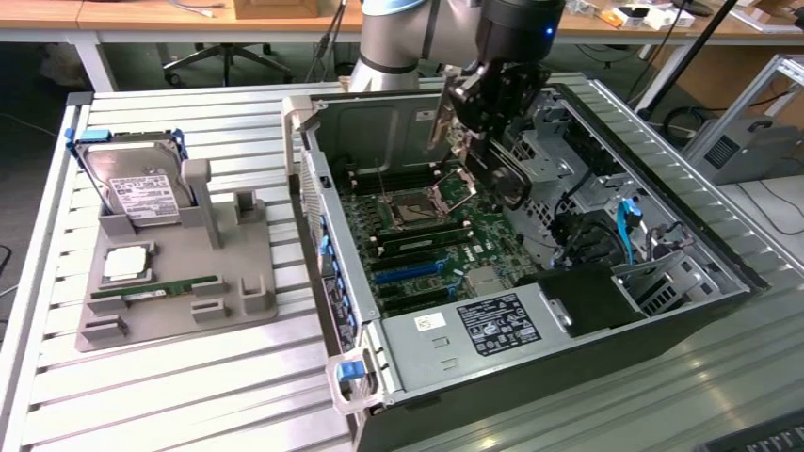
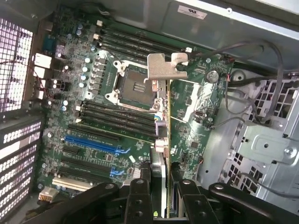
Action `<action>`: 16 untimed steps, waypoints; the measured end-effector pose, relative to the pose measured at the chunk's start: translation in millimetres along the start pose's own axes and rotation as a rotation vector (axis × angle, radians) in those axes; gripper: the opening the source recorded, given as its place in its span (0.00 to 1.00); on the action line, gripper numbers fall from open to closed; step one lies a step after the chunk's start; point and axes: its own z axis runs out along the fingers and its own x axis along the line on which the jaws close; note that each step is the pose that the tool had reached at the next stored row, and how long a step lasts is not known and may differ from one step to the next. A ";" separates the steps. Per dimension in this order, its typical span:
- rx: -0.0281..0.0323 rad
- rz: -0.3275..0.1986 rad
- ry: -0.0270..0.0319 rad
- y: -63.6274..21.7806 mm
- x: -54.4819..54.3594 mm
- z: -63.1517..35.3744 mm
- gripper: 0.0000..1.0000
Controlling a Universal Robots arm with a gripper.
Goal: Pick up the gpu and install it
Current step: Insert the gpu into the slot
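Lab room with desks behind; a slatted metal table (image 1: 188,395) carries everything.

Exterior view's left: grey parts fixture (image 1: 239,282), with the hard drive (image 1: 138,188) stood in its cradle and the memory stick (image 1: 157,287) lying flat in front.

Centre: open pc case (image 1: 308,188) on its side with the motherboard (image 1: 427,254) exposed. The cpu socket (image 1: 412,209) is mid-board and the blue slots (image 1: 409,273) sit beside it, toward the camera.

Toward the exterior view's right, over the case: the hand (image 1: 496,104) is clamped on the gpu (image 1: 496,179). The card is in the air above the board, apart from it.

Wrist view agrees. The fingers (image 2: 140,196) sit on either face of the card. The gpu (image 2: 191,112) runs away from the hand (image 2: 163,196), with its silver bracket (image 2: 161,65) at the far end over the socket area. The long blue slot (image 2: 91,142) lies off to one side of the card, so it's not lined up yet.

My read: the step in hand is carrying the card to its slot. To do it well:
- keep the card upright and parallel to the slot
- match the connector edge to the slot before any descent
- keep the bracket end toward the case's back panel
- stay off the loose cables (image 2: 261,51)
- go slow and press straight, no twist
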 end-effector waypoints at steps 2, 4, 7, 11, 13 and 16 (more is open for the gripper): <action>-0.0005 -0.033 -0.0030 0.0 0.0 0.1 0.27; -0.0008 -0.058 -0.0054 0.0 0.0 0.2 0.27; -0.0011 -0.105 -0.0097 0.0 0.0 0.4 0.27; -0.0019 -0.182 -0.0168 0.1 0.0 0.7 0.27; -0.0021 -0.209 -0.0192 0.1 0.0 0.9 0.27; -0.0019 -0.241 -0.0219 0.0 0.1 1.0 0.27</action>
